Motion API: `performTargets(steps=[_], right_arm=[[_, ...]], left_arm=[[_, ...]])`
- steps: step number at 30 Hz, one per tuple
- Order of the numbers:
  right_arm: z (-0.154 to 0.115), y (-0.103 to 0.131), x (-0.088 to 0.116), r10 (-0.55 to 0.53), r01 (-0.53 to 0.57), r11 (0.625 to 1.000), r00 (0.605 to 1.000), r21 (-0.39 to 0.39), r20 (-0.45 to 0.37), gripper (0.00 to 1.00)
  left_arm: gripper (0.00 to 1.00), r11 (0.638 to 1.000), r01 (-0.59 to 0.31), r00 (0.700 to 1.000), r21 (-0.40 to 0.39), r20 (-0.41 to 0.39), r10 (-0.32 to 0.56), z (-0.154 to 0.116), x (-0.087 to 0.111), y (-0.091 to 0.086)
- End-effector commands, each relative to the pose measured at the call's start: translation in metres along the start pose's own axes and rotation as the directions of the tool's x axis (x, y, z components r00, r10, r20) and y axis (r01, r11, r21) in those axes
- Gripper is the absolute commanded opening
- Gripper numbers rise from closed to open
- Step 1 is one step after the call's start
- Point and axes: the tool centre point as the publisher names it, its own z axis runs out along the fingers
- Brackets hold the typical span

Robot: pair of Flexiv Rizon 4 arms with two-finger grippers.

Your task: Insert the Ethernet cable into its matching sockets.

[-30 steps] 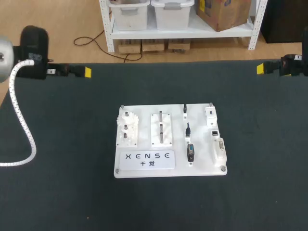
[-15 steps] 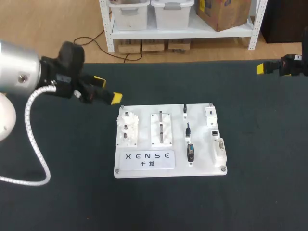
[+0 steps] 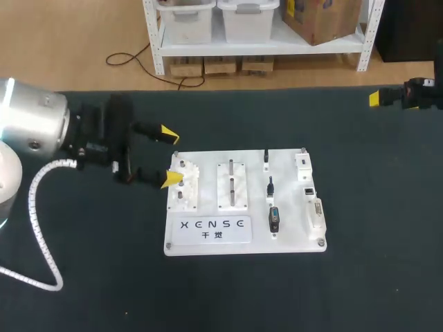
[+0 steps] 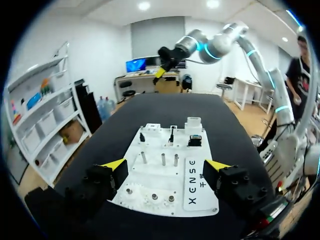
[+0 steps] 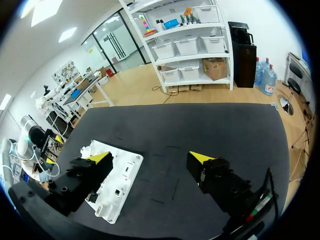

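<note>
The left gripper [image 3: 169, 155] is held spread wide, with the white board [image 3: 291, 235] just ahead; the right gripper [image 5: 150, 157], likewise spread, is seen well apart from it.

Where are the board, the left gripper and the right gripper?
board [image 3: 293, 225]: head view, bare white surface near its right side.
left gripper [image 3: 169, 156]: head view, midway between its yellow tips.
right gripper [image 5: 150, 156]: right wrist view, midway between its yellow tips.
</note>
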Motion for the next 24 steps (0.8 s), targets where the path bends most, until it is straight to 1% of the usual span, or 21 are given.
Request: performTargets(steps=[1, 5, 10, 18, 22, 24], right_arm=[[0.000, 0.000, 0.000, 0.000, 0.000, 1.000, 1.000, 0.002, 0.000, 1.00], [0.000, 0.000, 0.000, 0.000, 0.000, 1.000, 1.000, 0.002, 0.000, 1.00], [0.000, 0.000, 0.000, 0.000, 0.000, 1.000, 1.000, 0.002, 0.000, 1.00], [0.000, 0.000, 0.000, 0.000, 0.000, 1.000, 1.000, 0.002, 0.000, 1.00], [0.000, 0.000, 0.000, 0.000, 0.000, 1.000, 1.000, 0.002, 0.000, 1.00], [0.000, 0.000, 0.000, 0.000, 0.000, 1.000, 1.000, 0.002, 0.000, 1.00]], left_arm=[[1.00, 0.998, -0.050, 0.972, 0.029, 0.230, 0.042, 0.015, 0.007, 0.004], [1.00, 0.999, -0.039, 0.974, 0.009, 0.223, 0.036, 0.023, 0.011, 0.002], [1.00, 1.000, -0.018, 0.979, -0.008, 0.202, 0.020, 0.027, 0.015, -0.002], [1.00, 0.999, -0.026, 0.988, 0.026, 0.155, 0.021, 0.035, 0.017, -0.010], [1.00, 0.999, -0.026, 0.991, 0.044, 0.132, 0.020, 0.040, 0.018, -0.010], [1.00, 0.998, -0.026, 0.994, 0.056, 0.108, 0.020, 0.042, 0.019, -0.010]])
